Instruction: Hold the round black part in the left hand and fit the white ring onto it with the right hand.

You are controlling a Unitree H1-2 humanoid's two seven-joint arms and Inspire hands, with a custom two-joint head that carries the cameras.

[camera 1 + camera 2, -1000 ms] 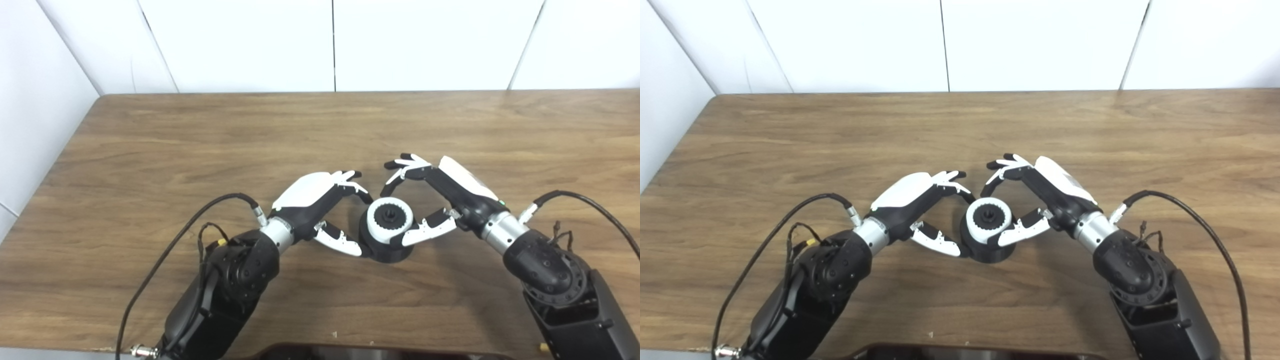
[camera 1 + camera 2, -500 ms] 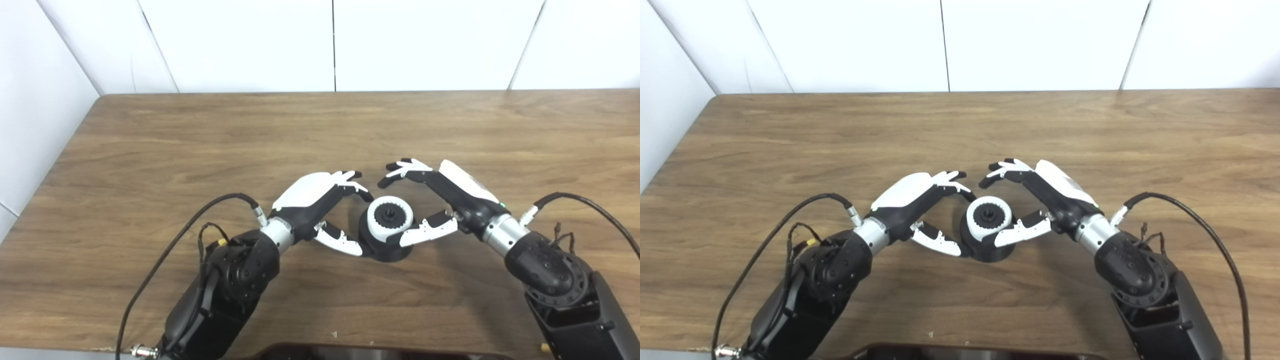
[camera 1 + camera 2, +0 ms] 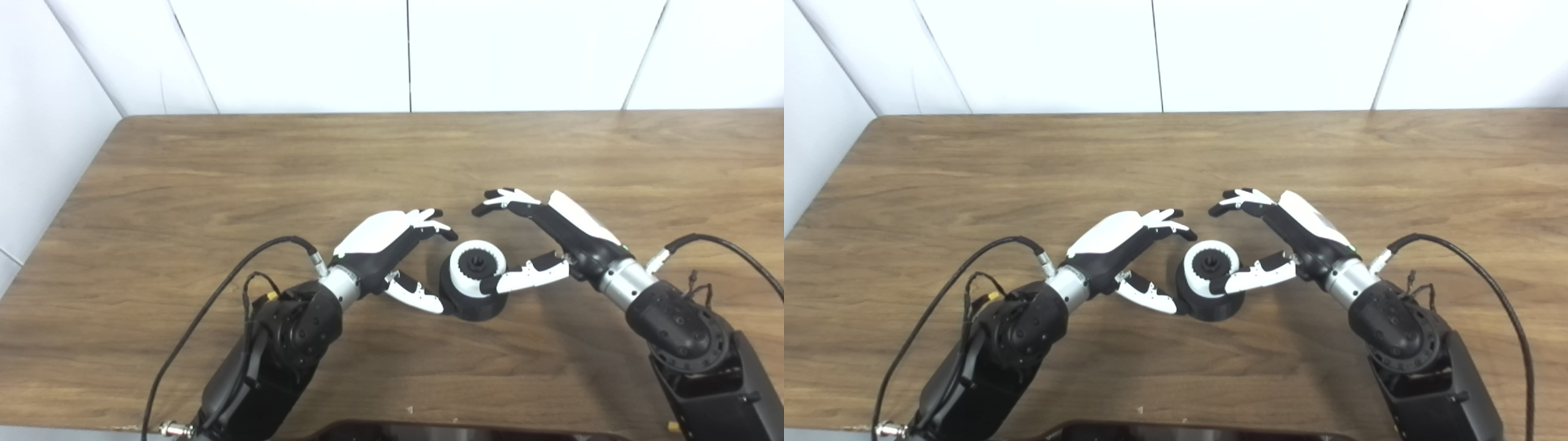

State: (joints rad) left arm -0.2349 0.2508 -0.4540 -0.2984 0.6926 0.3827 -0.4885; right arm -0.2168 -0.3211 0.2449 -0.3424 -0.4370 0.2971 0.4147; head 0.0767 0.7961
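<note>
Both hands open, white ring seated

Looks like a robotics lab or test cell: bare wood-grain worktop, plain white wall panels from 9 to 3 o'clock, exposed black cables on the arms at 6 o'clock. No household clutter.

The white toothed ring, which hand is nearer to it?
Right. The right hand has its thumb against the white toothed ring; the left hand flanks the round black part below it.
</note>
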